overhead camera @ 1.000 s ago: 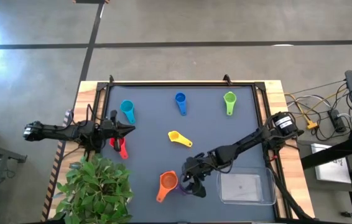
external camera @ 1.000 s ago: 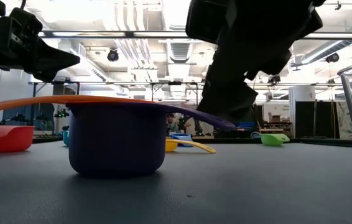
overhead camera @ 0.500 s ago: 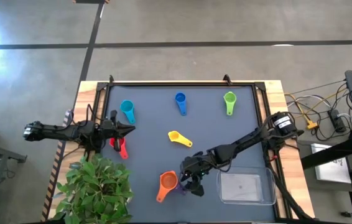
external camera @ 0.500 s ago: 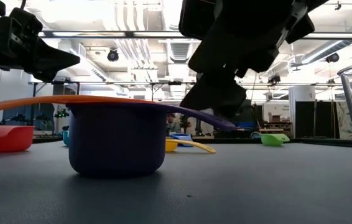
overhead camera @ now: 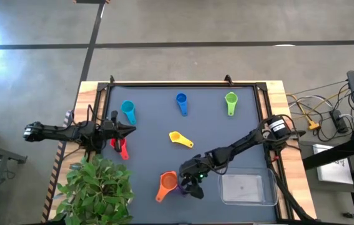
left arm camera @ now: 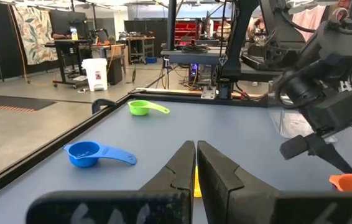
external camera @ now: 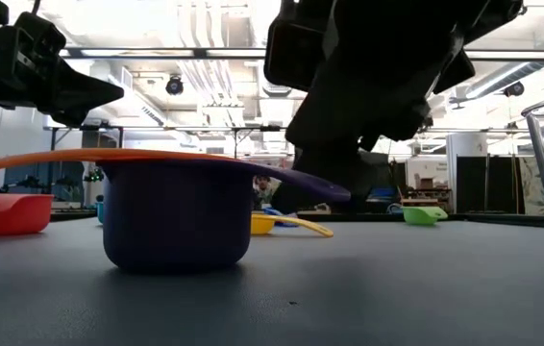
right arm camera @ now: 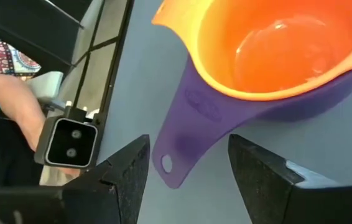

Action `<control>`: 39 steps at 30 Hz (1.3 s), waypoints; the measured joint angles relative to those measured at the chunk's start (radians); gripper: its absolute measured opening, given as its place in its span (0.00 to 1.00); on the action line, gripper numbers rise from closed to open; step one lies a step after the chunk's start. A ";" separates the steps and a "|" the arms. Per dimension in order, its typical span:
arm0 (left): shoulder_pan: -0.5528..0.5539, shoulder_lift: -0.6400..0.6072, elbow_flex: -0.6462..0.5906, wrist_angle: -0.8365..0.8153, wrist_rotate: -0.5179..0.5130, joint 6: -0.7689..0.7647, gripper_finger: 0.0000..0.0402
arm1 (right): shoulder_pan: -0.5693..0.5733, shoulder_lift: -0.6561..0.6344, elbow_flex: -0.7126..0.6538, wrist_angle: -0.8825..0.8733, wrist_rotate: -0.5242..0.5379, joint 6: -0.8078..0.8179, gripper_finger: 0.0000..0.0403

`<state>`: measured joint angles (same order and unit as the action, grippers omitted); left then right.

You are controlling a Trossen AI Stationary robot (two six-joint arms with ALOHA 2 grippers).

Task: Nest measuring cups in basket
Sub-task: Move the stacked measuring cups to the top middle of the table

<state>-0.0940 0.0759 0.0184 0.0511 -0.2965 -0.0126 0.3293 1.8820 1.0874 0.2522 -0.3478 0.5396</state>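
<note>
A dark matte surface [overhead camera: 158, 119] framed in wood fills the middle of the high view, with grey floor around it. At about six o'clock on it the orange cup [overhead camera: 168, 182] sits nested inside the purple cup [external camera: 178, 213], whose handle pokes out toward the right pincer [overhead camera: 191, 183]. That pincer hangs just beside the pair with its fingers [right arm camera: 111, 180] spread wide to either side of the purple handle, gripping nothing. The clear basket [overhead camera: 247, 189] lies at five o'clock, just past that arm. The yellow cup [overhead camera: 176, 137] rests near the centre, the red cup [overhead camera: 122, 147] at nine o'clock, the teal cup [overhead camera: 127, 109] at ten, the blue cup [overhead camera: 181, 100] at twelve, the green cup [overhead camera: 230, 99] at one. The left pincer [overhead camera: 129, 130] waits at nine o'clock, fingers pressed together and empty, beside a leafy plant [overhead camera: 96, 187] at seven.
</note>
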 joint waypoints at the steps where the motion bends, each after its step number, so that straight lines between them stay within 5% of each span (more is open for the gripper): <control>1: 0.000 0.000 0.000 0.000 0.000 0.000 0.00 | -0.002 0.000 0.000 0.001 -0.001 0.000 0.49; 12: 0.000 0.000 0.000 0.000 0.000 0.000 0.00 | -0.009 0.057 0.005 0.029 -0.010 0.001 0.30; 20: 0.000 0.000 0.000 0.000 0.000 0.000 0.00 | -0.035 0.069 0.006 0.074 -0.037 -0.007 0.05; 32: 0.000 0.001 0.000 0.000 0.000 0.000 0.00 | -0.089 -0.054 -0.007 -0.020 -0.051 -0.037 0.02; 39: 0.000 0.001 0.000 0.000 0.000 0.000 0.00 | -0.182 -0.223 -0.128 -0.037 -0.096 -0.039 0.02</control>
<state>-0.0940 0.0769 0.0185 0.0512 -0.2962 -0.0125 0.1474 1.6595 0.9595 0.2150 -0.4435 0.5001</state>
